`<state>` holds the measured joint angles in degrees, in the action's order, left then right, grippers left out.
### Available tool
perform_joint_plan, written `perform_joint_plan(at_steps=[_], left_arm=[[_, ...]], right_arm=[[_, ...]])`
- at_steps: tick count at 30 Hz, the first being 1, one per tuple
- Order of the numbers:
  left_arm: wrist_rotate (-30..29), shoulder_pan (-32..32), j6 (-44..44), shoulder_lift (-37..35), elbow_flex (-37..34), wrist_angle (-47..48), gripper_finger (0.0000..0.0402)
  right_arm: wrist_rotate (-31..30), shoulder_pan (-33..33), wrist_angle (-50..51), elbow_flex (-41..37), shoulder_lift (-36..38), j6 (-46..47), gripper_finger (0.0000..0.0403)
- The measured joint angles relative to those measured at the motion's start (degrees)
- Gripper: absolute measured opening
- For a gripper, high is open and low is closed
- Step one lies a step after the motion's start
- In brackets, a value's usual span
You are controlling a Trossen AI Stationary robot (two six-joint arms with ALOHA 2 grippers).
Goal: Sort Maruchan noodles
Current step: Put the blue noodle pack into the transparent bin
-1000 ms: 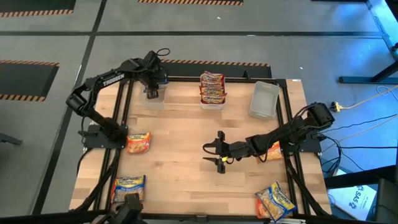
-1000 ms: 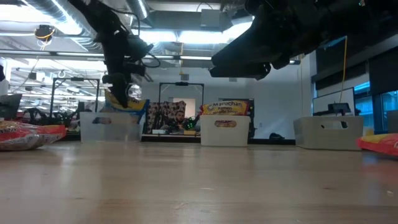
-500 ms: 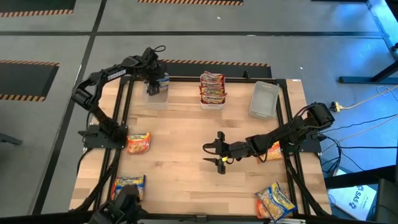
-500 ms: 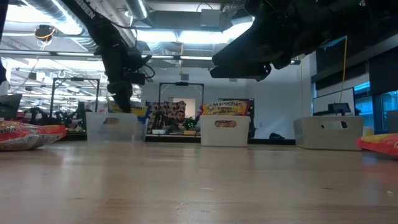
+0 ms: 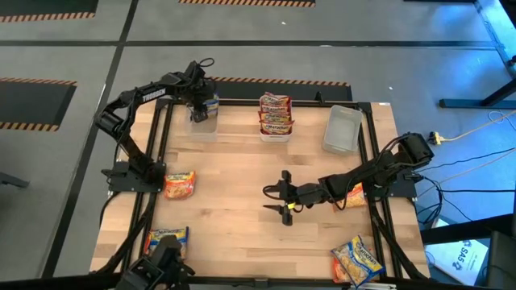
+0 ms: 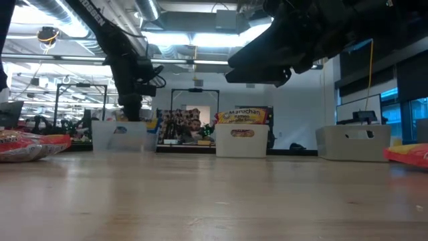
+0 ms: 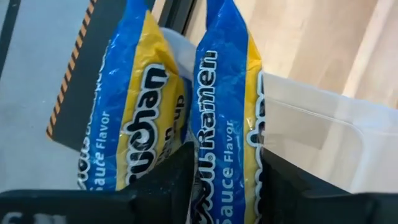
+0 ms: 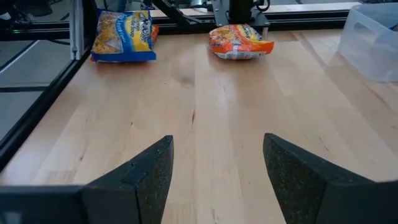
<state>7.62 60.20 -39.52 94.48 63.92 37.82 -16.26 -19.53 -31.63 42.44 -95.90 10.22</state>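
At the bench's [image 5: 242, 185] far left bin [image 5: 203, 121], the left end effector [image 7: 227, 180] pinches a blue-yellow noodle packet [image 7: 227, 112] beside another, while the right end effector [image 8: 217, 180] hovers spread mid-bench.

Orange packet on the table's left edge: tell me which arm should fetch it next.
Left, probably. The orange packet lies beside the left arm's base; the right tool hangs open mid-table, farther away, while the left tool is at the bin.

Two blue-yellow ramen packets stand upright side by side; right packet [image 7: 225, 118] sits between the dark fingers [image 7: 168, 186], left packet [image 7: 127, 106] just beside. Clear bin wall [image 7: 323, 146] at right.
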Motion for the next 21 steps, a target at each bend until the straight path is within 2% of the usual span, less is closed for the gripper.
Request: perform_joint_plan(at_steps=[7,13,21], left_arm=[[-3.9,-1.0,0.3,-1.1,0.0,0.3,0.0162],[-10.7,-1.7,1.4,-2.7,0.0,0.2,0.0162],[-12.2,-2.7,1.9,-2.7,-0.1,0.7,0.0162]], right_arm=[[0.9,0.0,0.0,0.0,0.0,0.4,0.0232],[0.9,0.0,0.0,0.0,0.0,0.5,0.0232],[1.5,0.0,-0.5,0.0,0.0,0.7,0.0232]])
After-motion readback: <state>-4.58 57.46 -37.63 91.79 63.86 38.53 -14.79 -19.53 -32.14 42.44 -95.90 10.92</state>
